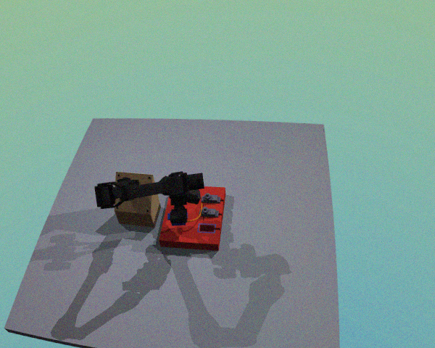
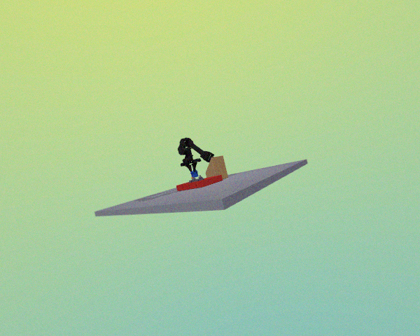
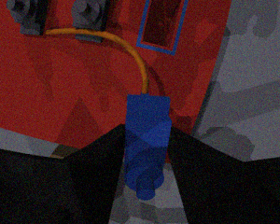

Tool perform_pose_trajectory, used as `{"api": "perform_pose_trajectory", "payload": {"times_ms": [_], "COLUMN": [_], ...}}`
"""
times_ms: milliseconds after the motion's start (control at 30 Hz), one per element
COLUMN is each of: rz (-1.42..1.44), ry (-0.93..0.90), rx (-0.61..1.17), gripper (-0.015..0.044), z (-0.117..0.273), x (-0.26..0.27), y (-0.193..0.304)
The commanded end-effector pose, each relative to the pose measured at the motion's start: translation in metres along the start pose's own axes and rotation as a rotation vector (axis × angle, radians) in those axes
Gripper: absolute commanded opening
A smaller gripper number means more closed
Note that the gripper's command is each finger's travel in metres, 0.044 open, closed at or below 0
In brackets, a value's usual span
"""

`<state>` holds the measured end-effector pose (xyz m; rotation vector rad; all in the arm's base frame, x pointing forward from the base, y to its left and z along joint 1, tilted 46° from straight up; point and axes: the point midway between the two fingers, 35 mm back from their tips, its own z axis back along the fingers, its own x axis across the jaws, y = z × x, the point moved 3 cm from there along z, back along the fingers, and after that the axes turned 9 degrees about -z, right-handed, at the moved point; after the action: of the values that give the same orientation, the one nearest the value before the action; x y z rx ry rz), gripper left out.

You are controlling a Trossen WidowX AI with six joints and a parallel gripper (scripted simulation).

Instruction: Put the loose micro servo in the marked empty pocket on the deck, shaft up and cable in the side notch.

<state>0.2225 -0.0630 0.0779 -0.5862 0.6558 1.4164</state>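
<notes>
No legible text, label, brand, number or sign can be read in any of the views.
</notes>
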Motion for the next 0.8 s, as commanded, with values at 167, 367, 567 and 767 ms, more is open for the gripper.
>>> {"api": "perform_pose_trajectory", "payload": {"times_ms": [167, 367, 567, 767], "rz": [-0.147, -0.148, -0.149, -0.15], "ry": [0.003, 0.002, 0.002, 0.002], "rx": [-0.006, -0.006, -0.007, -0.009], "gripper": [0.0, 0.0, 0.0, 0.0], "z": [0.001, 0.001, 0.002, 0.002], "x": [-0.001, -0.002, -0.002, -0.002], "y": [-0.001, -0.008, -0.031, -0.055]}}
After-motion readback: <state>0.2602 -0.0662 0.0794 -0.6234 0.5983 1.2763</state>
